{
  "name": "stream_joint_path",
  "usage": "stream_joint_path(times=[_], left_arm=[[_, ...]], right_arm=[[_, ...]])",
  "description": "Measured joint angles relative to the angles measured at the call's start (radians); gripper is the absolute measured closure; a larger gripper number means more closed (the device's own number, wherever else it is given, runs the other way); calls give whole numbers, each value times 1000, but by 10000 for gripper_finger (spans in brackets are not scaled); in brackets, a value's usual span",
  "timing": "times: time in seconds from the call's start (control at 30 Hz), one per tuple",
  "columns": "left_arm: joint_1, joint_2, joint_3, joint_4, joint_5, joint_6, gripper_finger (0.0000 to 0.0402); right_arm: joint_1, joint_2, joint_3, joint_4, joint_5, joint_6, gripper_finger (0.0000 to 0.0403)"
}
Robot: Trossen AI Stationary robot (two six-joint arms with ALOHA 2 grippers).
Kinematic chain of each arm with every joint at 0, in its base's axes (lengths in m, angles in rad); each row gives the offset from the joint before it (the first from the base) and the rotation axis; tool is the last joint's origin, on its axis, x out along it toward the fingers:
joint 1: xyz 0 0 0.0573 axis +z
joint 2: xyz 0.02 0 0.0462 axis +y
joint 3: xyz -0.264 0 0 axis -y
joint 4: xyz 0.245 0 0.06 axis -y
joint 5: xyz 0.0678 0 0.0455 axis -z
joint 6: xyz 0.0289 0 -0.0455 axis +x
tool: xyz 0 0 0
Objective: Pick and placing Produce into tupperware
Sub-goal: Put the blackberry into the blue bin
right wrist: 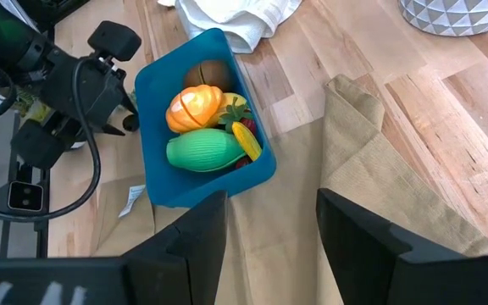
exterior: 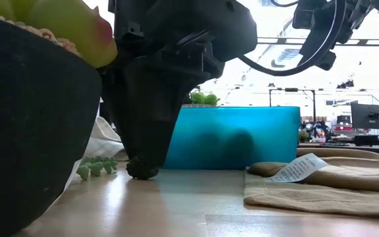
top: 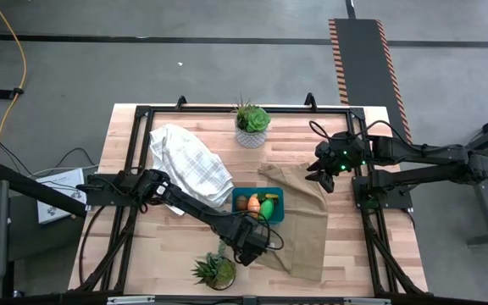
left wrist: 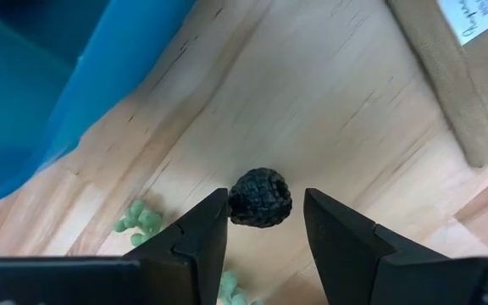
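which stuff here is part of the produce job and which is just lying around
Job things:
teal tupperware
orange piece
green piece
brown piece
dark bumpy piece, between the left tool fingers

Lying about:
tan cloth
white cloth
potted plants

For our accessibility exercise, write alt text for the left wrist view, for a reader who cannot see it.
A small dark bumpy ball lies on the wooden table, just ahead of the left gripper, whose open fingers flank it. A blue container fills one corner, a tan cloth another, and small green succulent leaves lie nearby.
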Motion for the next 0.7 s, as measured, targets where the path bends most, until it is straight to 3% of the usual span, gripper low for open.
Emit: stream_joint_path(times=[0.7], left_arm=[[0, 0, 0, 5, -3, -23, 257]], right_arm=[[0, 0, 0, 0, 0, 0, 229]])
